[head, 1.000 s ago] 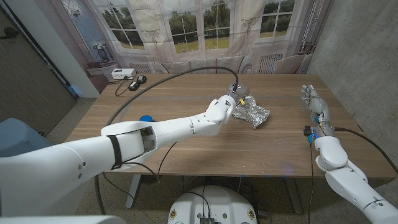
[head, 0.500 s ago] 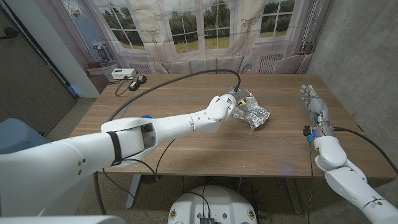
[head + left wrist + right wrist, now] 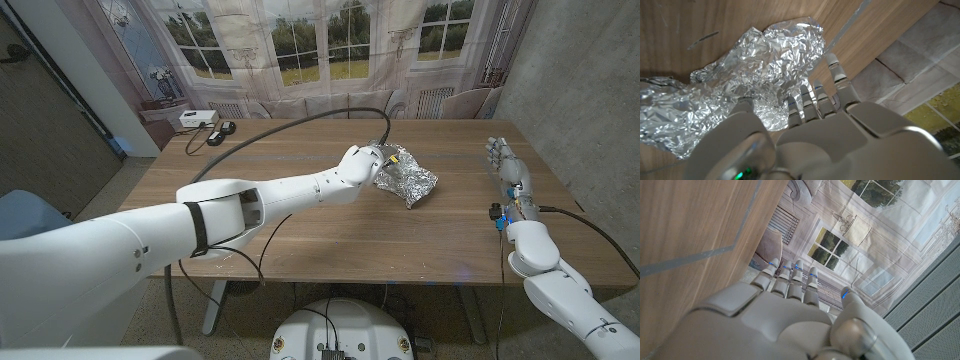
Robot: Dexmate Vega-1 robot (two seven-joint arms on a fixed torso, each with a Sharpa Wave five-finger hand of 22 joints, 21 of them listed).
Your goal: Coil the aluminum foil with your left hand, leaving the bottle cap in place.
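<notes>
One left hand (image 3: 372,160) touching foil (image 3: 408,182) | right hand (image 3: 510,172) near table edge (image 3: 545,185)

The table (image 3: 300,225) is wooden, with long planks and a pale seam. On it lies the crumpled foil (image 3: 408,181), right of the middle. The right hand (image 3: 509,171) is held above the table close to its right edge.
</notes>
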